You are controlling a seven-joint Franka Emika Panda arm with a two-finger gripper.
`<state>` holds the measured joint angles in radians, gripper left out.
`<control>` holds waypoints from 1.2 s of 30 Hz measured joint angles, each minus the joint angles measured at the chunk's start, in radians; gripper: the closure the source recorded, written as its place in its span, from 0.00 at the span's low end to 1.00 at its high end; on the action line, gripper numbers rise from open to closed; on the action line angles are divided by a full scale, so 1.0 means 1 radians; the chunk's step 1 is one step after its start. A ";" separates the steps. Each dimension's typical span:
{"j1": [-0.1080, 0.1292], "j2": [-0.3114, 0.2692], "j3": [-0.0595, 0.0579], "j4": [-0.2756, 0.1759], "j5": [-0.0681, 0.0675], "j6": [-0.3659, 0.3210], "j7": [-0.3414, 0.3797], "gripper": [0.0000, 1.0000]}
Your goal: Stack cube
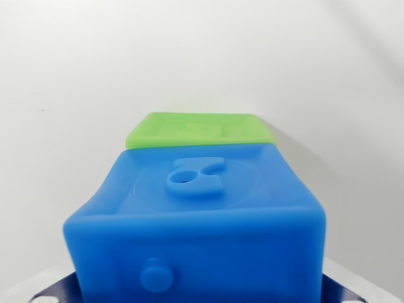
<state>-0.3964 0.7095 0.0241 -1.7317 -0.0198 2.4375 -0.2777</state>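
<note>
A soft blue cube (202,214) fills the lower half of the wrist view, very close to the camera. One of its side faces carries a raised number-like shape, and a round stud sits on its top face. My gripper (199,293) holds it from both sides; only dark finger parts (44,291) show at the bottom corners. The cube's left side bulges as if squeezed. Beneath the blue cube lies a green cube (199,129), of which only a side face with raised relief is visible. Whether the two cubes touch is hidden.
A plain white surface (76,95) shows above and beside both cubes in the view. A soft shadow falls to the right of the cubes.
</note>
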 joint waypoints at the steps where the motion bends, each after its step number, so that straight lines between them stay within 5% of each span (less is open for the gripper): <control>1: 0.000 0.000 0.000 0.000 0.000 0.000 0.000 0.00; 36: 0.000 -0.016 0.000 -0.001 0.000 -0.013 0.000 0.00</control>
<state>-0.3964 0.6939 0.0240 -1.7325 -0.0198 2.4249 -0.2777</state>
